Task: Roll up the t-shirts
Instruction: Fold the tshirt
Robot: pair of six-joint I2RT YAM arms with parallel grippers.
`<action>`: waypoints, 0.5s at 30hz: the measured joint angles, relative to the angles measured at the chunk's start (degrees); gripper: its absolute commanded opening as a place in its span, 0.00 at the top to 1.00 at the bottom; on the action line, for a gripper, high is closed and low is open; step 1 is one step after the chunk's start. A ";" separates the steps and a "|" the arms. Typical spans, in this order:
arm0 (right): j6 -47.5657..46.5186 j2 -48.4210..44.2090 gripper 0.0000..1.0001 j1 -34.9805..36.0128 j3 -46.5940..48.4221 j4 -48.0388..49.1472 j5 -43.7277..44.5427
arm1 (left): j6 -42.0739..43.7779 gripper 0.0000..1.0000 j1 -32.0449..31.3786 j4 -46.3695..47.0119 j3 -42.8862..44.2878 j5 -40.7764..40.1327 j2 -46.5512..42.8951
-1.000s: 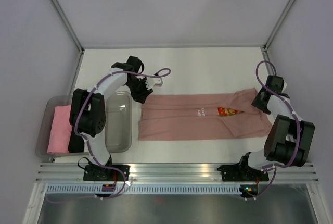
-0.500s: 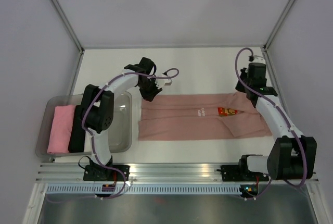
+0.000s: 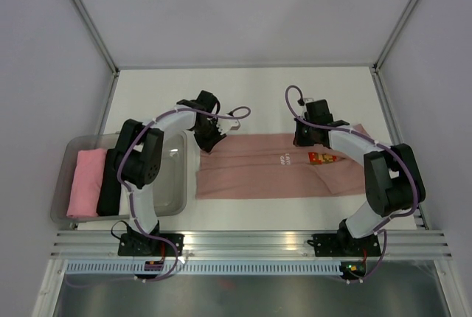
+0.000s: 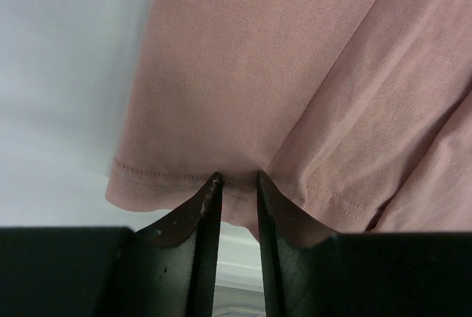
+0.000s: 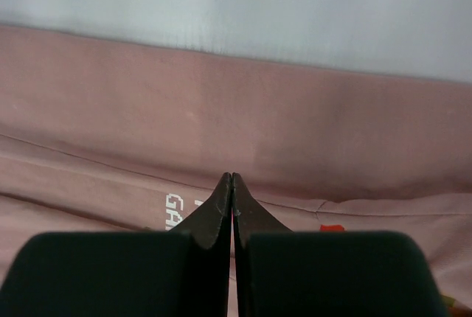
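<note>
Swung in from the far right corner of the table point(image 3: 258, 88), the right gripper point(image 3: 302, 138) now hangs over the far edge of the t-shirt point(image 3: 251, 177), near its print point(image 3: 322, 158), jaws pressed together on nothing. Folded into a long strip, the t-shirt lies across the middle of the table. At the strip's far left corner the left gripper point(image 4: 236, 177) sits at the hem, fingers a narrow gap apart; whether cloth is pinched between them I cannot tell.
</note>
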 measured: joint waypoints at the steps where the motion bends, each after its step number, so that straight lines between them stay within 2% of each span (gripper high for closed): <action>1: 0.02 0.02 1.00 0.00 -0.46 0.09 0.02 | 0.09 0.69 -0.04 0.24 -0.17 -0.17 -0.13; 15: 2.38 0.04 1.00 0.00 -4.33 -3.87 1.55 | 2.89 0.68 -0.63 1.14 -1.31 -1.49 -0.87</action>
